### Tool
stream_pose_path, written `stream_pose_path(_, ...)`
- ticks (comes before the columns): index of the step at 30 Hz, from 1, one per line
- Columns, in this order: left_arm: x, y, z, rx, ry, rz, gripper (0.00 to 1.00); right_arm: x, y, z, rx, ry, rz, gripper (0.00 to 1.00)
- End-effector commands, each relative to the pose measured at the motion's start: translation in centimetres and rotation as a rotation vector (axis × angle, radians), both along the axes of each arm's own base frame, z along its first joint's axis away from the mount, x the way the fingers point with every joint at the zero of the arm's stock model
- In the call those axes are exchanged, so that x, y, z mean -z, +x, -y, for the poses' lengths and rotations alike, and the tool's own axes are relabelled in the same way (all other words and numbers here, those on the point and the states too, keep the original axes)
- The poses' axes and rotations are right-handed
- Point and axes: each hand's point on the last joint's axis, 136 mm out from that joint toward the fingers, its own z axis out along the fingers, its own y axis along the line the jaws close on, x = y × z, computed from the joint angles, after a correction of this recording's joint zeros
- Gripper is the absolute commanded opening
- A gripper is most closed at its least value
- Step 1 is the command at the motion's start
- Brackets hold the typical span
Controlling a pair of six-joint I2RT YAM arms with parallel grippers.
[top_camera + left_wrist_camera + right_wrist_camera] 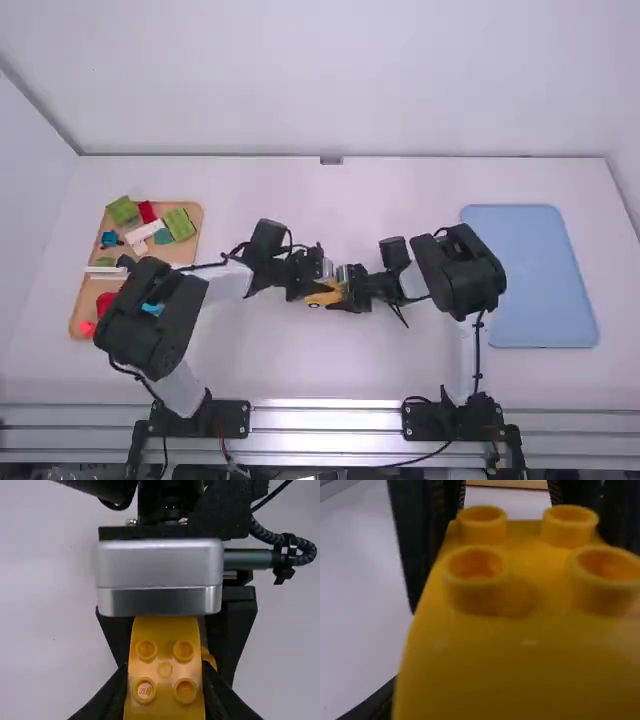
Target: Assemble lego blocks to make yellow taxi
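In the high view, my left gripper [310,284] and my right gripper [350,290] meet near the middle of the table, with a yellow block [326,297] between them. A dark round spot shows on its side. The left wrist view has the yellow block [165,670], studs facing the camera, clamped by my left gripper [165,705]; the right gripper's fingers [232,625] flank its far part. In the right wrist view the studded yellow block [515,665] is very close, with my right gripper's finger [377,705] against its side. The block's underside is hidden.
A wooden tray [198,215] at the left holds several green, red, white and blue blocks, partly under the left arm. A blue tray [530,275] lies at the right. Both forearms reach inward low over the table.
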Motion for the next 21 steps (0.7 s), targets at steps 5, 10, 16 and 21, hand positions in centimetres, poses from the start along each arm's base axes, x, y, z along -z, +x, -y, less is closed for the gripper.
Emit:
stream_pose_path(5, 0.9, -0.1, -1.5, -0.059, 0.077, -0.037, 0.02, 0.6, -0.2, -0.1, 0.0, -0.015, -0.015, 0.5)
stream_pose_path(10, 1.6, -0.4, -1.9, -0.073, 0.103, -0.047, 0.02, 0.6, -0.2, -0.1, 0.0, -0.015, -0.015, 0.5)
stream_pose_path(16, 2.4, -1.3, -2.2, -0.071, 0.11, -0.071, 0.02, 0.6, -0.2, -0.1, 0.0, -0.015, -0.015, 0.5)
stream_pose_path(21, 2.7, -2.1, -1.9, -0.054, 0.07, -0.053, 0.02, 0.6, -0.2, -0.1, 0.0, -0.015, -0.014, 0.5)
